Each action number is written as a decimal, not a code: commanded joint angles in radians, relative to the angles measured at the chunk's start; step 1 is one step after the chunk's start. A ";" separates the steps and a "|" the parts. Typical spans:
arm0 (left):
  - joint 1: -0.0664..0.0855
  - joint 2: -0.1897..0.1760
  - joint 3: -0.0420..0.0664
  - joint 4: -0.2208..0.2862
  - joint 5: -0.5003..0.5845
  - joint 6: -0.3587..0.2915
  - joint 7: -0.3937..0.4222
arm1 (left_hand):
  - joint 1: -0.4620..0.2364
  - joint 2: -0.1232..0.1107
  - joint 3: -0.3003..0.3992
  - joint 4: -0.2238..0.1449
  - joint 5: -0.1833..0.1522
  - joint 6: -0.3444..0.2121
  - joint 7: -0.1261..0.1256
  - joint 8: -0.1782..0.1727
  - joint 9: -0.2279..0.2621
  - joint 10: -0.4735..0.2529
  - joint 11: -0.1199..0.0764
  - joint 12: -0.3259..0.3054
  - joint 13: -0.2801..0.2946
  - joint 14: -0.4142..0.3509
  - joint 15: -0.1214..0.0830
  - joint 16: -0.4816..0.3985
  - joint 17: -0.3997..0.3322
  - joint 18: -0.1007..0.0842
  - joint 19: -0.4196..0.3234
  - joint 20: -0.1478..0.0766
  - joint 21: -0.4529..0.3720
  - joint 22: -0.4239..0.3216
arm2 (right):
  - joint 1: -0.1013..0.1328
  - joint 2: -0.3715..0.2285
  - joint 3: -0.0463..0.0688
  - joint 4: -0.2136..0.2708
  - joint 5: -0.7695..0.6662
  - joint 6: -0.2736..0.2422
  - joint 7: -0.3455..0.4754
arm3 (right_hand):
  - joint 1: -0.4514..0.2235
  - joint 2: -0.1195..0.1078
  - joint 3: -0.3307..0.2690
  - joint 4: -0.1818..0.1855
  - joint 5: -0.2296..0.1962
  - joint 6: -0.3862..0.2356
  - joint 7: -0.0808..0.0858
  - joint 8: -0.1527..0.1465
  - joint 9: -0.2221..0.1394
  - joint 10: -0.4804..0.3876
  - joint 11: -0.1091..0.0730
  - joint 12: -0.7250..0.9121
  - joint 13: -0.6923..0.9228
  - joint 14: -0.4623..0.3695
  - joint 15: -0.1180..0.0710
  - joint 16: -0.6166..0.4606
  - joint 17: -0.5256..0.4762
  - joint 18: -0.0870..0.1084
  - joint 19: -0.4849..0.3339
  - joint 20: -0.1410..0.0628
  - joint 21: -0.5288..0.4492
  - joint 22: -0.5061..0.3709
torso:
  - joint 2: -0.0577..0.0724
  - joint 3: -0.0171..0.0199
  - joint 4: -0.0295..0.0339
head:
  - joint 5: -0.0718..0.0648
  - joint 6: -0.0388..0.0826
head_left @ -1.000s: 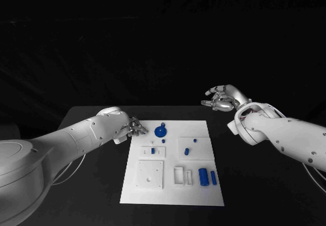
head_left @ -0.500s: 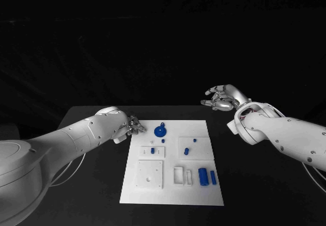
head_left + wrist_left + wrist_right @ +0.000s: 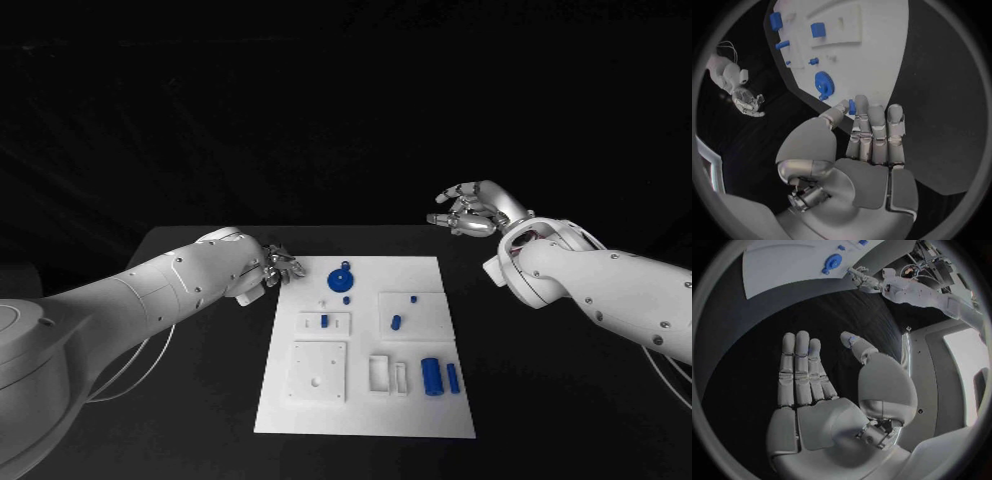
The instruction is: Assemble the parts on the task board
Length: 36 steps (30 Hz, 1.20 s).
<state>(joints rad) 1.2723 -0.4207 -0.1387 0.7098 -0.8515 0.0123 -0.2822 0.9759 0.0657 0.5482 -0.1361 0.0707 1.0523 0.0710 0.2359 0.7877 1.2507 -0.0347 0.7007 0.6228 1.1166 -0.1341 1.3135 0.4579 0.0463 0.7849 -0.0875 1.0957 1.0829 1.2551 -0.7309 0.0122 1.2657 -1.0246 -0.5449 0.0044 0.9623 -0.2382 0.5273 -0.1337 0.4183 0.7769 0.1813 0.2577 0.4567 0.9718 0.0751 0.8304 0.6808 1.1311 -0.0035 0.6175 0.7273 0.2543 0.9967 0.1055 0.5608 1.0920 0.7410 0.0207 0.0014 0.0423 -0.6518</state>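
The white task board (image 3: 368, 400) lies in the middle of the black table. On it are a blue round disc (image 3: 342, 279), small blue pegs (image 3: 397, 322) and two blue cylinders (image 3: 431, 374). My left hand (image 3: 281, 267) hovers at the board's far left corner. In the left wrist view it pinches a small blue part (image 3: 852, 106) between thumb and finger, with the disc (image 3: 823, 85) just beyond the fingertips. My right hand (image 3: 464, 212) is raised past the board's far right corner, away from the parts. Its fingers (image 3: 798, 370) are spread around nothing.
A white square block (image 3: 319, 370) and narrow white slots (image 3: 387, 372) sit on the near half of the board. Bare black table (image 3: 202, 400) runs along both sides of the board. My right forearm (image 3: 606, 290) hangs over the table's right side.
My left hand has crept slightly toward the far edge, and its arm has shifted a little. The right hand has stayed where it was.
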 commanded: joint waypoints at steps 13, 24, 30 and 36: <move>0.013 -0.108 0.001 0.198 0.091 -0.012 -0.009 | -0.165 0.053 0.095 -0.076 0.028 0.030 -0.007 0.016 -0.022 0.038 -0.008 -0.018 -0.007 0.020 -0.012 0.008 0.005 -0.019 0.020 -0.145 -0.003 0.016 | -0.001 0.008 0.000 -0.020 0.012 0.040 0.011 | -0.001 0.003 -0.004 -0.003 -0.001 0.005 0.010 0.007 -0.002 -0.026 0.006 -0.011 -0.015 -0.002 0.011 -0.023 0.004 0.007 -0.019 0.006 -0.016 -0.002 | -0.008 -0.0028 0.0078 | 0.002 0.002; 0.008 -0.164 -0.010 0.316 0.028 -0.068 -0.015 | -0.198 0.037 0.186 -0.064 -0.016 0.042 -0.010 0.009 -0.026 0.050 -0.012 -0.026 -0.007 0.027 -0.016 0.010 0.008 -0.017 0.033 -0.149 -0.005 0.023 | -0.009 0.005 -0.002 -0.016 0.015 0.044 0.012 | 0.001 0.004 -0.004 -0.005 -0.001 0.005 0.010 0.008 -0.002 -0.027 0.006 -0.012 -0.020 -0.002 0.012 -0.029 0.005 0.007 -0.021 0.008 -0.019 -0.002 | -0.011 -0.0043 0.0069 | 0.003 0.004; 0.002 -0.201 -0.034 0.392 -0.045 -0.097 -0.023 | -0.242 0.039 0.215 -0.070 -0.012 0.066 -0.021 0.016 -0.022 0.080 -0.023 -0.017 0.001 0.054 -0.028 0.027 0.018 -0.011 0.061 -0.158 0.010 0.036 | -0.013 0.002 -0.002 -0.014 0.015 0.046 0.013 | 0.002 0.005 -0.004 -0.005 0.000 0.005 0.010 0.008 -0.002 -0.027 0.007 -0.012 -0.022 -0.001 0.013 -0.031 0.006 0.007 -0.022 0.008 -0.020 -0.001 | -0.011 -0.0042 0.0094 | 0.004 0.004; -0.008 -0.229 -0.046 0.446 -0.115 -0.109 -0.040 | -0.261 0.036 0.227 -0.080 0.005 0.094 -0.032 0.024 -0.019 0.127 -0.035 0.006 0.013 0.095 -0.041 0.054 0.031 -0.001 0.097 -0.170 0.032 0.047 | -0.015 0.002 -0.003 -0.011 0.015 0.046 0.014 | 0.002 0.005 -0.004 -0.006 0.000 0.005 0.010 0.008 -0.002 -0.028 0.007 -0.012 -0.022 -0.001 0.013 -0.032 0.006 0.007 -0.022 0.008 -0.020 -0.001 | -0.010 -0.0041 0.0093 | 0.005 0.003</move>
<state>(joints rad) 1.2650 -0.6493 -0.1848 1.1464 -0.8935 -0.0647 -0.3095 0.7179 0.0997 0.7207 -0.2659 0.0700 1.1403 0.0404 0.2558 0.7675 1.3346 -0.0351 0.7013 0.6354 1.1658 -0.1351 1.3620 0.4879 0.0463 0.8746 -0.1128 1.1229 1.1296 1.2408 -0.7289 0.0097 1.2528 -1.0102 -0.5122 0.0061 0.9623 -0.2382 0.5245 -0.1365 0.4183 0.7727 0.1854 0.2612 0.4560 0.9683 0.0786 0.8236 0.6599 1.1303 0.0042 0.5903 0.7320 0.2464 0.9804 0.1141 0.5452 1.0913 0.7300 0.0165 0.0108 0.0459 -0.6481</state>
